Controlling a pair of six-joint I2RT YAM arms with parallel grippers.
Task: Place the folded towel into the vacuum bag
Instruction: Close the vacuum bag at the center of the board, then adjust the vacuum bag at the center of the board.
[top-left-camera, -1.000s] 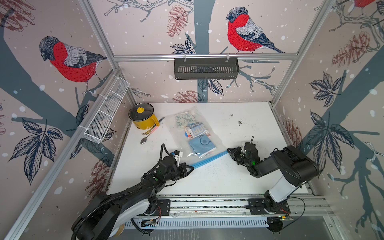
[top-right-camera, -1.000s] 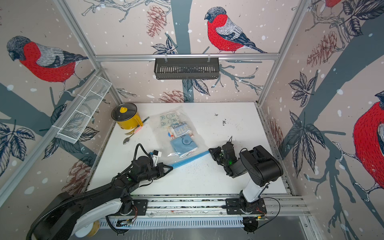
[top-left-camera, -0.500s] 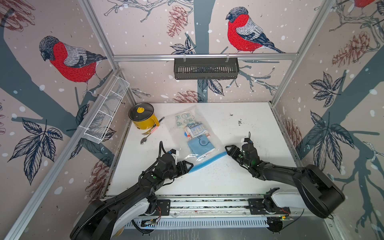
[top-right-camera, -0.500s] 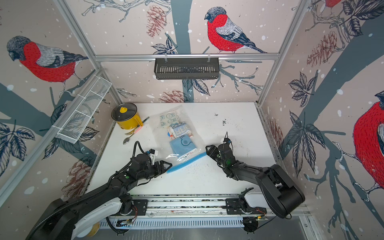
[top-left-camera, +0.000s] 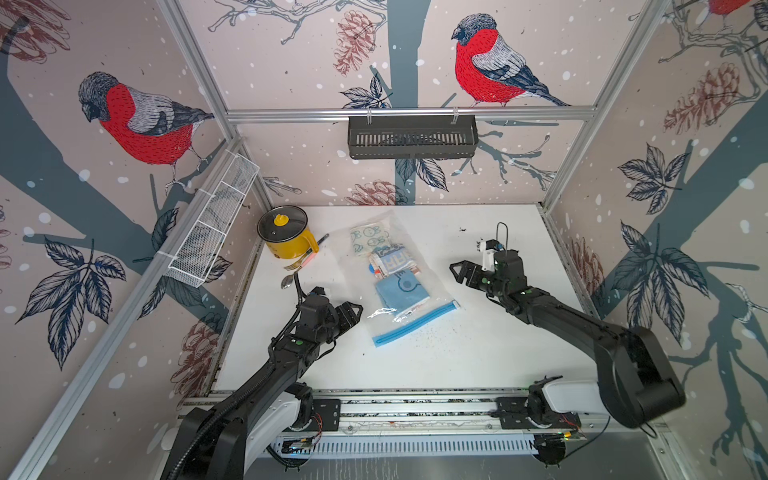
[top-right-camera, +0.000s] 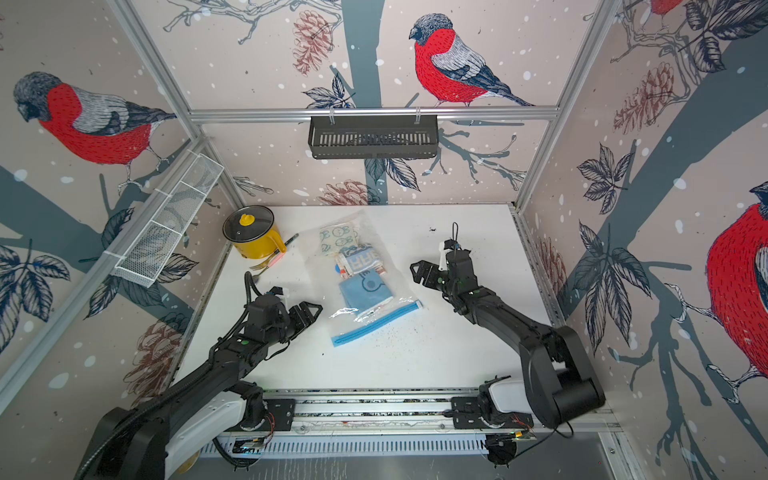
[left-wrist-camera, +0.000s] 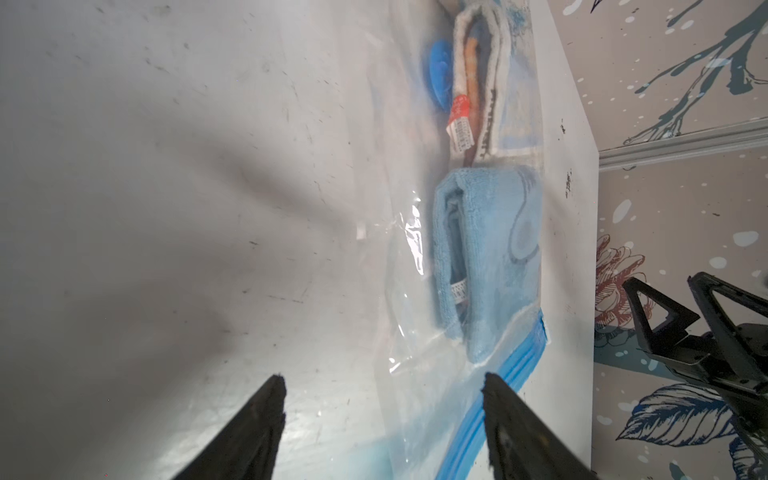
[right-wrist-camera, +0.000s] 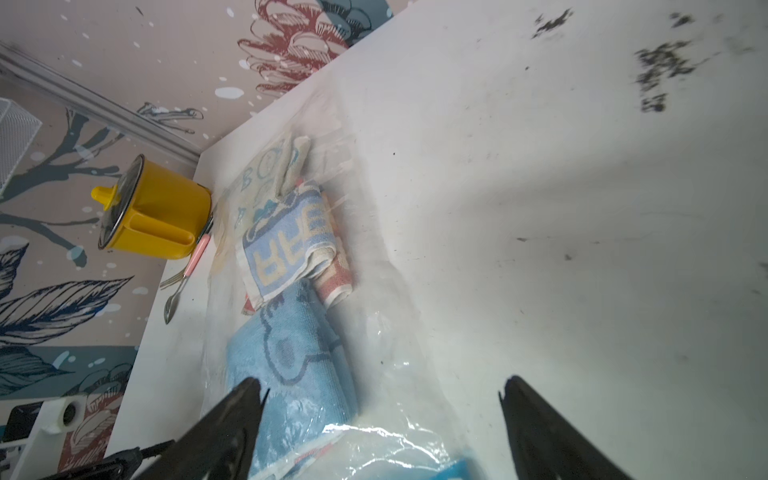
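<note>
The vacuum bag lies flat mid-table in both top views, its blue zip strip at the near end. Inside, the light blue folded towel sits just behind the strip, with a lettered towel and a cream patterned cloth farther in. The round blue valve shows beside the lettered towel. My left gripper hangs open just left of the bag's near corner, holding nothing. My right gripper is open just right of the bag, also holding nothing. Both wrist views look along the bag, left, right.
A yellow lidded pot stands at the back left, with a fork and spoon beside it. A white wire basket hangs on the left wall and a black rack on the back wall. Dark crumbs lie near the zip strip.
Both grippers opened and let go of the ends of the zip strip, which now rests on the table. The left gripper drew back leftward; the right moved away toward the back.
</note>
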